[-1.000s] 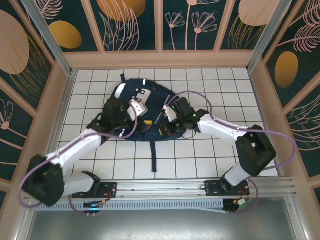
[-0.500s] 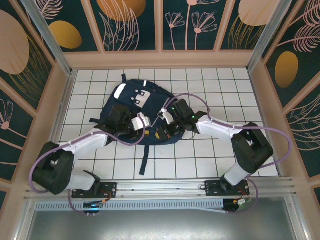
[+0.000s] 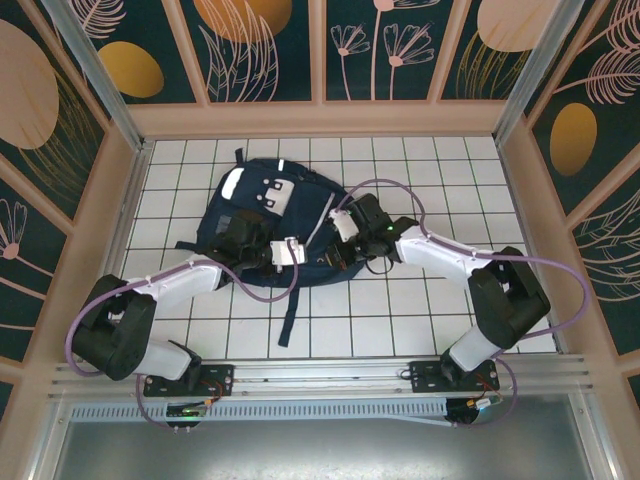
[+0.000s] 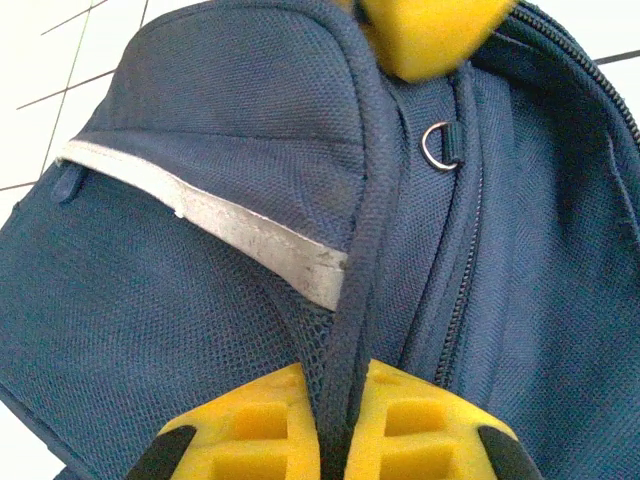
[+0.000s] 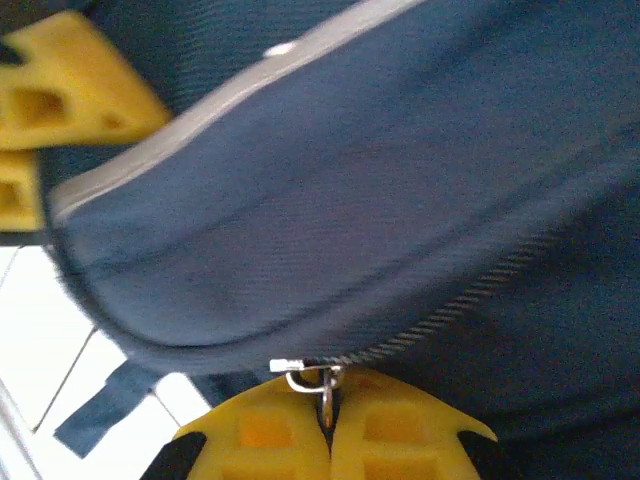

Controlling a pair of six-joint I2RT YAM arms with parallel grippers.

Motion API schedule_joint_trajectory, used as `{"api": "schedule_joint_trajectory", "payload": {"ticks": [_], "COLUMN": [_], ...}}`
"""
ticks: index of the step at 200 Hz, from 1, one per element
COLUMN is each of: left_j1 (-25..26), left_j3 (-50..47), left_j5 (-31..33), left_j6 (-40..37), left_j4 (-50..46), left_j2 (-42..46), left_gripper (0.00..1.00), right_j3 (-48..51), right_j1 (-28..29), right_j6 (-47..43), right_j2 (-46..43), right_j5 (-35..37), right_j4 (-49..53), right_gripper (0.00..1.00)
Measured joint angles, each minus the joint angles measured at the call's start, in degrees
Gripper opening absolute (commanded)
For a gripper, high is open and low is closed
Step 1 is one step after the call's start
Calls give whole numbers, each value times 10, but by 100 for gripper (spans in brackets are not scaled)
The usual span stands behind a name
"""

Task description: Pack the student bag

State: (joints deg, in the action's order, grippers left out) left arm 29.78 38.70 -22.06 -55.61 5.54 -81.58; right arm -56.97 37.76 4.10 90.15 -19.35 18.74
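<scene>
The student bag (image 3: 262,205) is a navy backpack lying on the white tiled table, its grey patch at the far end. My left gripper (image 3: 305,252) sits at the middle of the bag's near half. In the left wrist view, that left gripper (image 4: 343,378) is shut on a navy piped edge seam (image 4: 362,230) beside a grey reflective stripe (image 4: 250,232). My right gripper (image 3: 338,250) meets the bag from the right. In the right wrist view, the right gripper (image 5: 328,388) is shut on the metal zipper pull (image 5: 322,378) of the bag's zip (image 5: 470,300).
A dark strap (image 3: 290,315) trails from the bag toward the near edge. Wooden walls (image 3: 130,200) ring the table on three sides. Purple cables (image 3: 385,190) loop over both arms. Bare tiles (image 3: 400,310) lie right of the strap.
The left gripper has gone from open to shut on the bag's edge seam. The left arm drew nearer and lower. The bag shifted left and spread flatter. The right gripper stayed shut.
</scene>
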Motion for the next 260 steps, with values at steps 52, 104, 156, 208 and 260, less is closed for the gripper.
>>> {"api": "schedule_joint_trajectory", "payload": {"ticks": [52, 104, 156, 208, 260], "left_j1": [-26, -110, -155, -159, -159], "left_j3": [9, 57, 64, 26, 43], "left_j5": [-40, -107, -48, -21, -46], "left_j6": [-61, -49, 175, 656, 961], "left_j4": [-4, -20, -3, 9, -81], "left_j2": [-7, -68, -29, 111, 20], "left_gripper": [0, 25, 63, 54, 55], "right_j3": [-3, -3, -44, -86, -95], "right_j1": [-24, 32, 69, 94, 107], "right_j6": [-24, -5, 48, 79, 94], "right_j2": [0, 1, 74, 137, 147], "right_j5": [20, 13, -21, -48, -58], "right_j4": [3, -24, -57, -91, -110], "right_gripper": [0, 0, 0, 0, 0]}}
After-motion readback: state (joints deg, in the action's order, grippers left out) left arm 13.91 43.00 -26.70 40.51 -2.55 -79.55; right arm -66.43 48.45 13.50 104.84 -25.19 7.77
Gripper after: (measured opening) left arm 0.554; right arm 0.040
